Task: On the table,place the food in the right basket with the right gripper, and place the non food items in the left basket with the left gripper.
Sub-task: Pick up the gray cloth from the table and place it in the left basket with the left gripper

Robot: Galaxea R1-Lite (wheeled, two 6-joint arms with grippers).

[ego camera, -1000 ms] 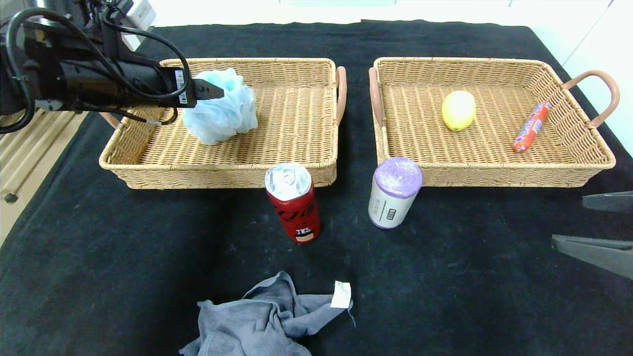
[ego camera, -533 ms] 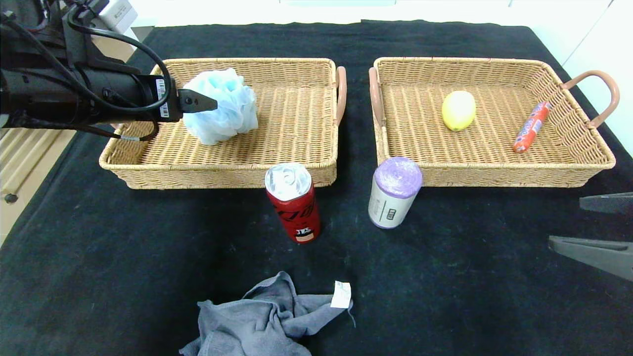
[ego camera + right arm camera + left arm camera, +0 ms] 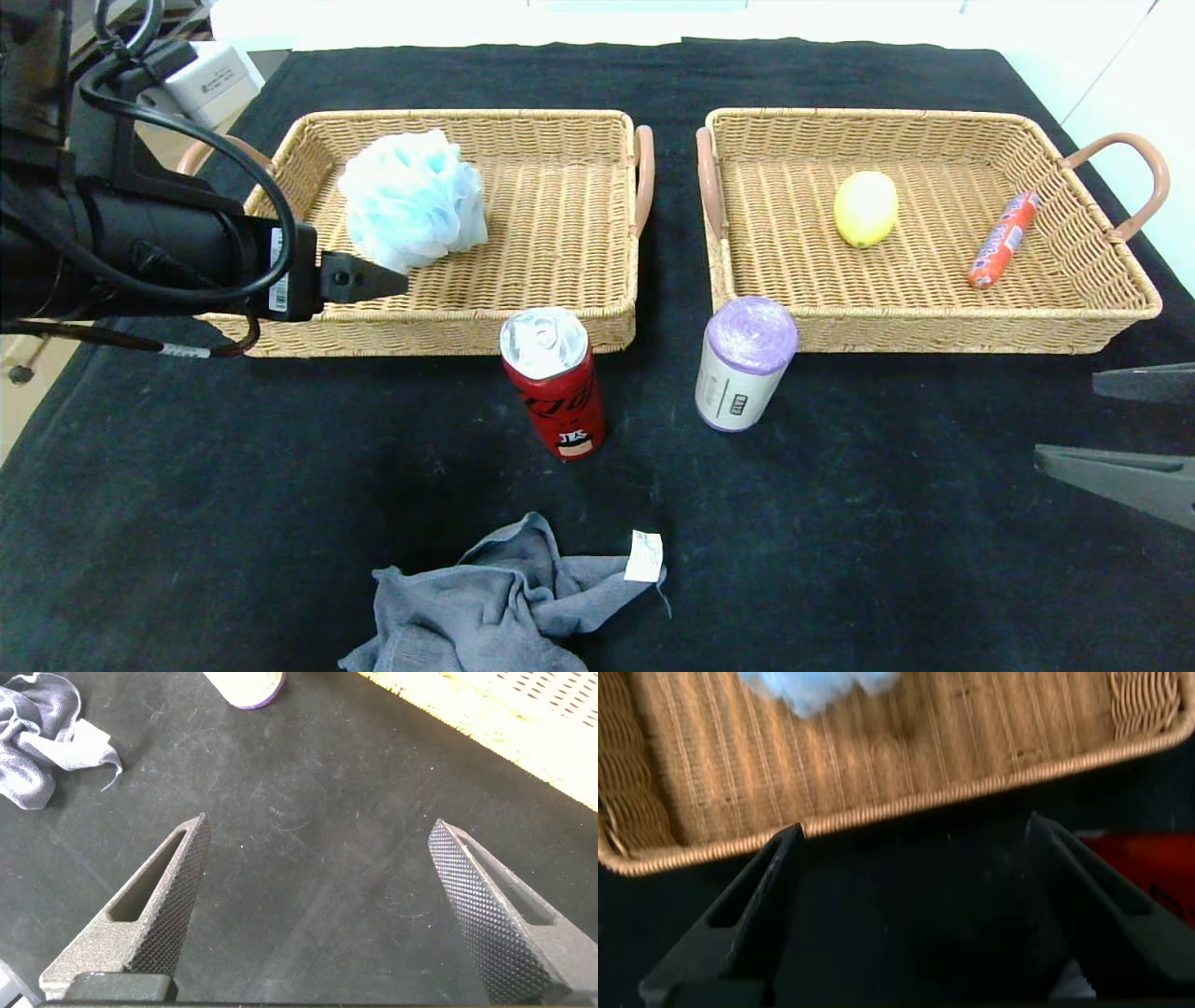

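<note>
The left gripper (image 3: pixel 373 278) is hovering with its fingers spread and nothing between them, just over the front rim of the left basket (image 3: pixel 420 327) near that basket's front-left corner; the left wrist view is showing the same rim (image 3: pixel 906 803) passing beyond the parted fingers. Behind it, the light-blue bath sponge (image 3: pixel 414 199) is sitting inside the left basket toward its back-left part, clear of the gripper. The right gripper (image 3: pixel 1120 429) is waiting at the right edge of the table (image 3: pixel 187 485), its fingers also spread wide and empty over bare black cloth. In the right basket (image 3: pixel 934 327) the lemon (image 3: pixel 865 208) is lying near the middle and the wrapped sausage (image 3: pixel 1003 239) is resting toward the right side. Still out on the table, the red soda can (image 3: pixel 553 381) is standing upright just in front of the left basket's front-right corner, the purple roll (image 3: pixel 745 362) is standing upright just in front of the right basket's front-left corner, and the grey cloth (image 3: pixel 495 607) is lying crumpled at the table's front edge. The roll is probably light and slightly yielding, so gripping across its labelled side at mid-height looks sensible. The cloth is limp and needs pinching at a raised fold. The can is rigid, smooth and likely slippery, best squeezed around its middle.
</note>
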